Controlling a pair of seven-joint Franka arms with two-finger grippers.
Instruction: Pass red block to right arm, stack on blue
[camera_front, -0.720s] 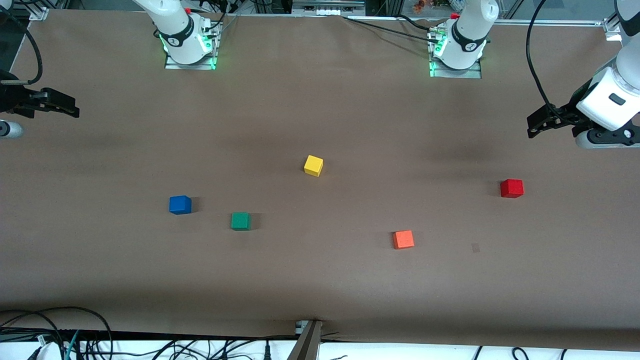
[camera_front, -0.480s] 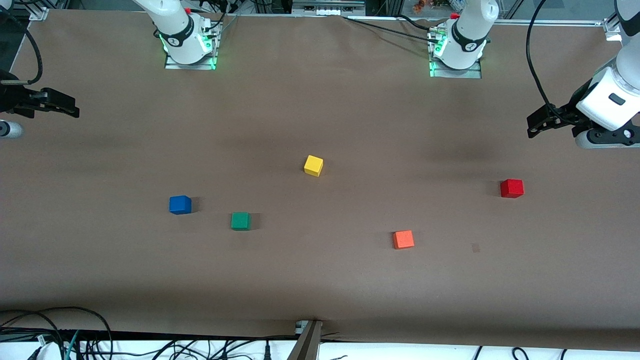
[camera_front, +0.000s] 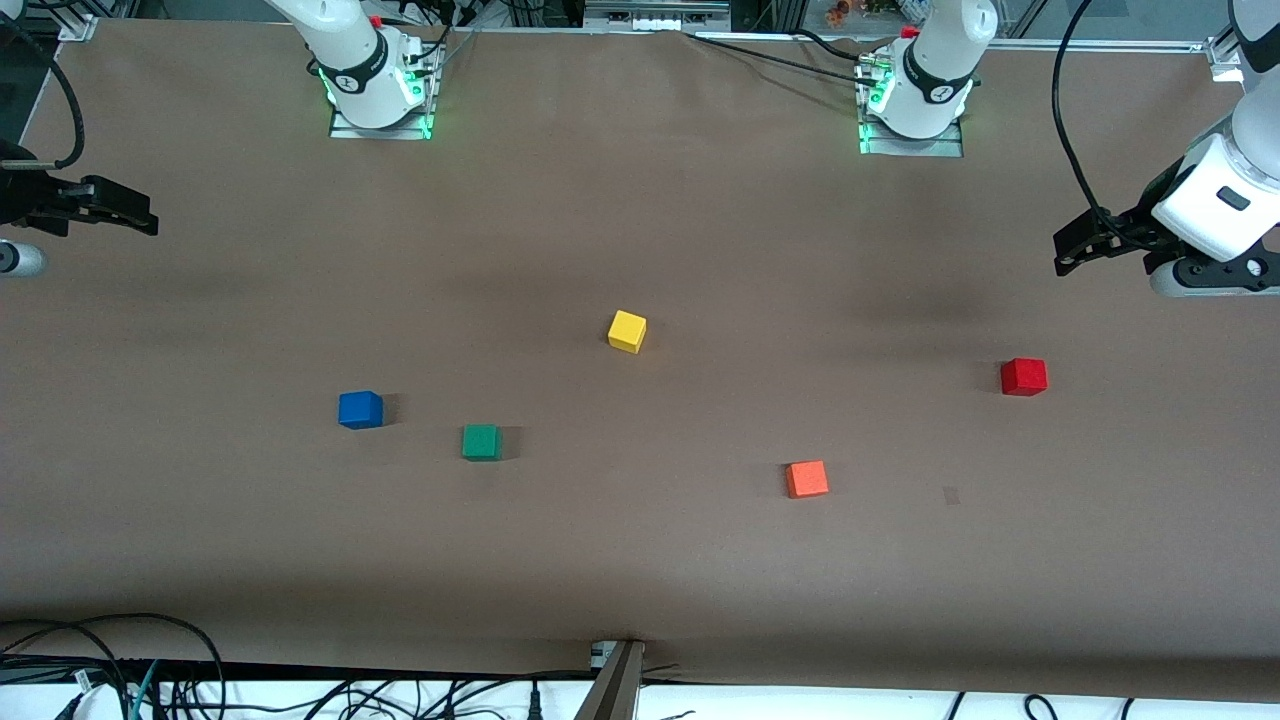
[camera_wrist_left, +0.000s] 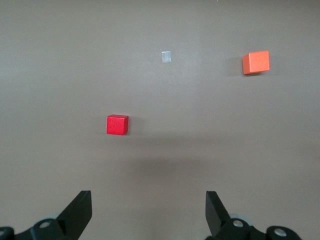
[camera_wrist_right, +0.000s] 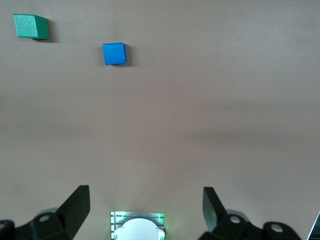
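The red block (camera_front: 1023, 377) lies on the brown table toward the left arm's end; it also shows in the left wrist view (camera_wrist_left: 117, 124). The blue cube (camera_front: 360, 410) lies toward the right arm's end and shows in the right wrist view (camera_wrist_right: 114, 53). My left gripper (camera_front: 1068, 250) hangs open and empty high over the table's edge at its own end, its fingertips (camera_wrist_left: 80, 210) wide apart. My right gripper (camera_front: 140, 215) hangs open and empty over its own end of the table, its fingertips (camera_wrist_right: 77, 202) wide apart.
A yellow cube (camera_front: 627, 331) lies mid-table. A green cube (camera_front: 481, 442) lies beside the blue one, nearer the camera. An orange-red cube (camera_front: 806, 479) lies nearer the camera than the red block. A small grey patch (camera_front: 951, 495) marks the table. Cables run along the front edge.
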